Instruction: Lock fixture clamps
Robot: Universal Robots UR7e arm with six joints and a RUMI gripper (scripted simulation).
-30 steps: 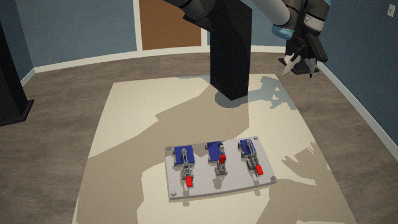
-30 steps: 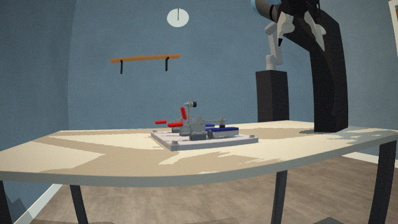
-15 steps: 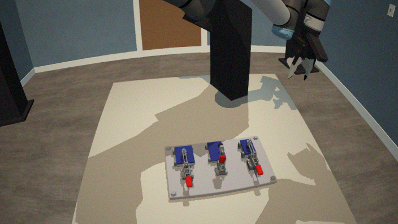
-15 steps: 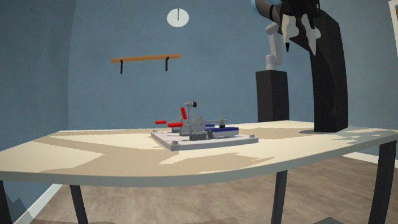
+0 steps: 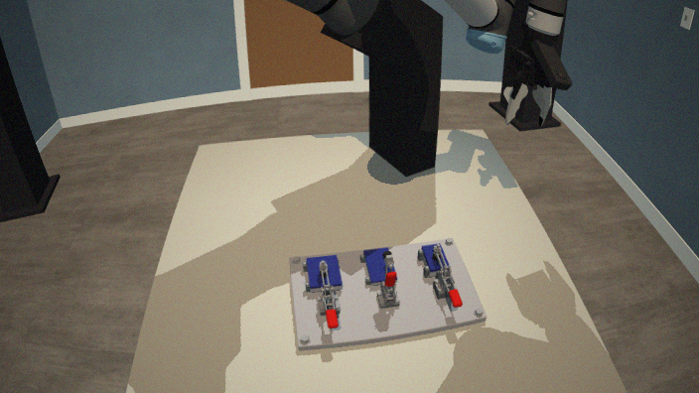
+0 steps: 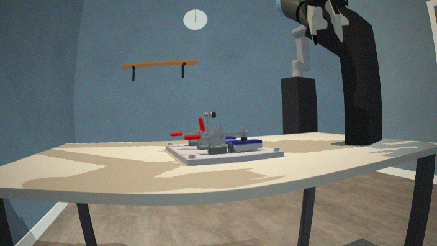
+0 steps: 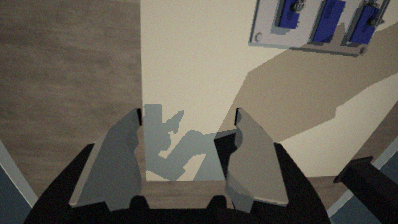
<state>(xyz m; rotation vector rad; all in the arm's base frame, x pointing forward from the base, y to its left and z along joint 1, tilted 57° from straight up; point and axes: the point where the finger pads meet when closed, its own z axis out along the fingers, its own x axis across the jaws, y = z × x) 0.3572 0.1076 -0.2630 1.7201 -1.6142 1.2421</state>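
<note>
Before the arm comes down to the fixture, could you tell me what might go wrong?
1. The middle clamp's handle stands raised with its bar up off the blue part; a short push could leave it unlocked.
2. The gripper hangs empty, far from the fixture, so its approach could knock the neighbouring lowered handles.

On the tabletop (image 6: pixel 93 174) we note a grey fixture plate (image 6: pixel 264 154) carrying blue parts (image 6: pixel 245 141) and three clamps: two red handles (image 6: pixel 192 136) lying level, one red handle (image 6: pixel 202 123) raised. High at upper right hangs our claw (image 6: pixel 326 29), part open, holding nothing. A wooden shelf (image 6: pixel 158 64) hangs behind.
</note>
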